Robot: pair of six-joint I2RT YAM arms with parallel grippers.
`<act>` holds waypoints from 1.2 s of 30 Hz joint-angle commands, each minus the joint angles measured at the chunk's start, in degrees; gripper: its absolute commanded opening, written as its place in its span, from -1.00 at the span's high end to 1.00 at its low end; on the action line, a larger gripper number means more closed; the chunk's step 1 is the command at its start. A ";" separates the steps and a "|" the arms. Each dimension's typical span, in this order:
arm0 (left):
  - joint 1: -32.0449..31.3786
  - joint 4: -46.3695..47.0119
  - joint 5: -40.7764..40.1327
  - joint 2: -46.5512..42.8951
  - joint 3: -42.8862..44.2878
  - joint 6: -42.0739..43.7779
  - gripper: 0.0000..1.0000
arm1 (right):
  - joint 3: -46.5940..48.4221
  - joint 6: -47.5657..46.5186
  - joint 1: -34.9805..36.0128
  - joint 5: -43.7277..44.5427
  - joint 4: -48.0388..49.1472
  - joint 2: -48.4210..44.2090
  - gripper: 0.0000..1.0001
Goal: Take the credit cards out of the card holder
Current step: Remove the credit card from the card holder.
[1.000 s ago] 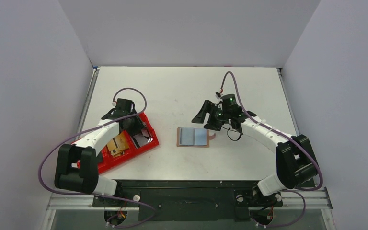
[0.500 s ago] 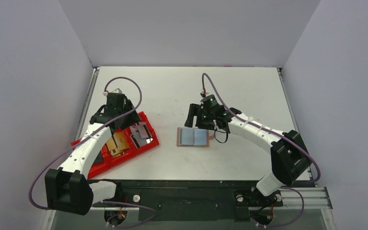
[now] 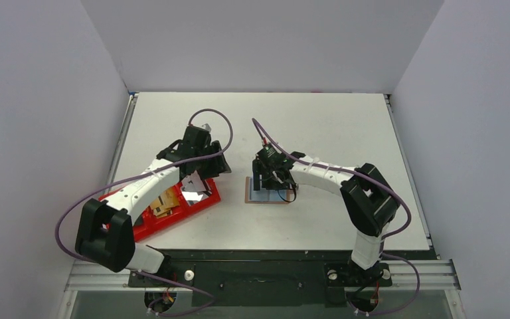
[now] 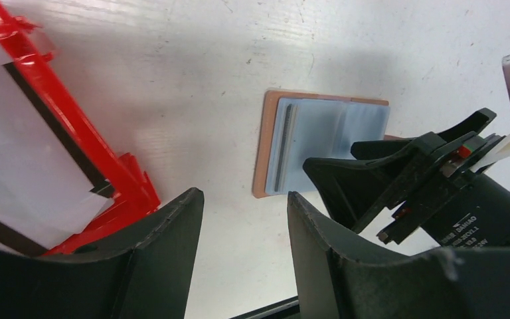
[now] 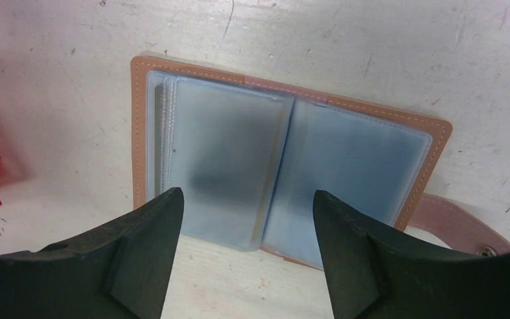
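The card holder [image 5: 345,149] lies open on the white table, tan leather outside, pale blue-grey sleeves inside, snap tab [image 5: 461,226] at its right. Its left sleeves [image 5: 219,156] look greyer, with a dark stripe [image 4: 283,149] at their edge. My right gripper [image 5: 246,194] hovers open just above the holder's near edge [image 3: 265,198], touching nothing. My left gripper [image 4: 244,196] is open and empty over bare table, between the red tray [image 4: 116,169] and the holder [image 4: 319,133]. Shiny pale credit cards [image 3: 196,184] lie in the tray [image 3: 202,199].
The red tray also holds tan-brown flat pieces [image 3: 163,199]. The right arm's black gripper body [image 4: 431,176] is close to my left gripper's right finger. Grey walls enclose the table on three sides.
My left gripper opened over the tray, then swung right toward the holder. My right gripper moved left and down over the holder, its jaws narrowing slightly.
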 commanded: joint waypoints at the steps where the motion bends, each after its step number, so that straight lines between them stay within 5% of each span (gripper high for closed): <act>1: -0.18 6.77 4.46 2.35 0.78 -2.71 0.05 | 3.22 -0.82 0.81 2.68 -0.08 0.94 -0.33; 16: -2.49 12.22 8.64 8.58 -0.90 -5.49 0.05 | -0.19 -0.73 0.49 -0.05 3.35 2.57 -0.02; 28: -6.16 14.73 10.91 14.63 0.35 -7.40 0.13 | -11.94 0.27 -6.98 -9.76 14.16 0.20 0.91; 36: -7.59 17.92 14.32 18.75 1.71 -8.10 0.21 | -16.03 0.20 -9.71 -13.50 17.98 0.24 1.00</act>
